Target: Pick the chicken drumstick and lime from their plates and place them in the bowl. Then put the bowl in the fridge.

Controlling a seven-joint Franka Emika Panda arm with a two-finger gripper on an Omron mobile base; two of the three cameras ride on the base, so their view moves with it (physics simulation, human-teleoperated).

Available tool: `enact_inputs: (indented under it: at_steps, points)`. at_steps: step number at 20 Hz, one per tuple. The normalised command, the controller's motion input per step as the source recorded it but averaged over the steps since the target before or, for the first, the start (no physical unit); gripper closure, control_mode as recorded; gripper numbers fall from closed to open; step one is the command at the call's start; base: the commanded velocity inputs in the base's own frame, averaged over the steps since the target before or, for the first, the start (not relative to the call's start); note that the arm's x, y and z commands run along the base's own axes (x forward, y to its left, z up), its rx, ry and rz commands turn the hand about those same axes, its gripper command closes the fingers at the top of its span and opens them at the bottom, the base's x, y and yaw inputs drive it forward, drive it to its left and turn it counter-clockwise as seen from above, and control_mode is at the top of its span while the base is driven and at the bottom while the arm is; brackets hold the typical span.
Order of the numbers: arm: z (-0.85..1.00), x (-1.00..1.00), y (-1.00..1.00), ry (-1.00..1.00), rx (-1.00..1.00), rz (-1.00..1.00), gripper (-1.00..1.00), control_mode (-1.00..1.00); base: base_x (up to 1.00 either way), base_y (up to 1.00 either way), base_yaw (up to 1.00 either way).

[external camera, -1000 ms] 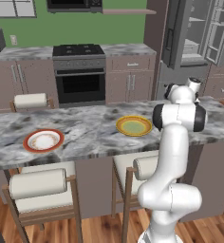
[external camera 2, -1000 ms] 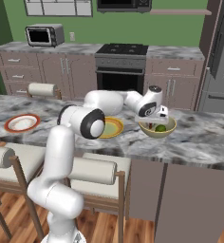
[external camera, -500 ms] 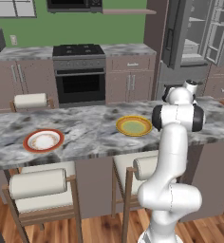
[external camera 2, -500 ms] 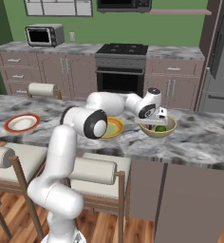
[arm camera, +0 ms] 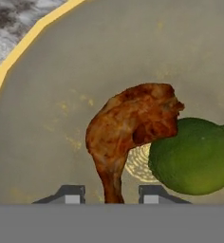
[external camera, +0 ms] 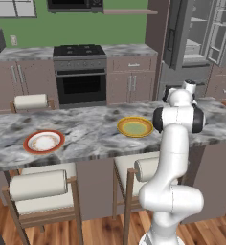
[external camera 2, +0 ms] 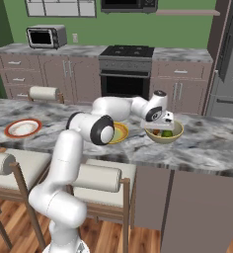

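The bowl [external camera 2: 164,137] stands on the marble island to the right of the yellow plate [external camera 2: 119,132]. Inside it lie the brown chicken drumstick [arm camera: 128,123] and, touching its fat end, the green lime [arm camera: 194,156]. My gripper [arm camera: 111,194] hovers low over the bowl [arm camera: 61,71], open, its fingertips [arm camera: 71,193] standing on either side of the thin bone end with a gap to it. From the right base view, the gripper [external camera 2: 160,126] sits right at the bowl's rim and the lime [external camera 2: 166,133] peeks out. Both plates, yellow [external camera: 135,127] and white with a red rim [external camera: 44,141], hold nothing.
The fridge [external camera: 196,33] stands behind the island at the right with its doors open, shelves showing. A stove [external camera: 81,72] and brown cabinets line the back wall. Stools [external camera: 38,184] stand along the island's near side. Another stool's padded backrest shows behind the island at the far left.
The jaws have come down open around the bone of the drumstick lying in the bowl beside the lime. The arm has hardly moved.
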Motion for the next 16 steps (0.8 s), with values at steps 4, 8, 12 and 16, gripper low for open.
enact_inputs:
  at_steps: [4,8,12,16]
  points:
    - [0.06,0.04,-0.09,0.00,0.00,0.00,-1.00,-1.00,0.00,0.00,0.00]
    - [0.18,-0.01,-0.08,0.00,0.00,0.00,-1.00,-1.00,0.00,0.00,0.00]
    - [0.33,-0.18,0.00,0.00,0.00,0.00,-1.00,-1.00,0.00,0.00,0.00]
    - [0.10,-0.50,0.16,0.00,0.00,0.01,-1.00,-1.00,0.00,0.00,0.00]
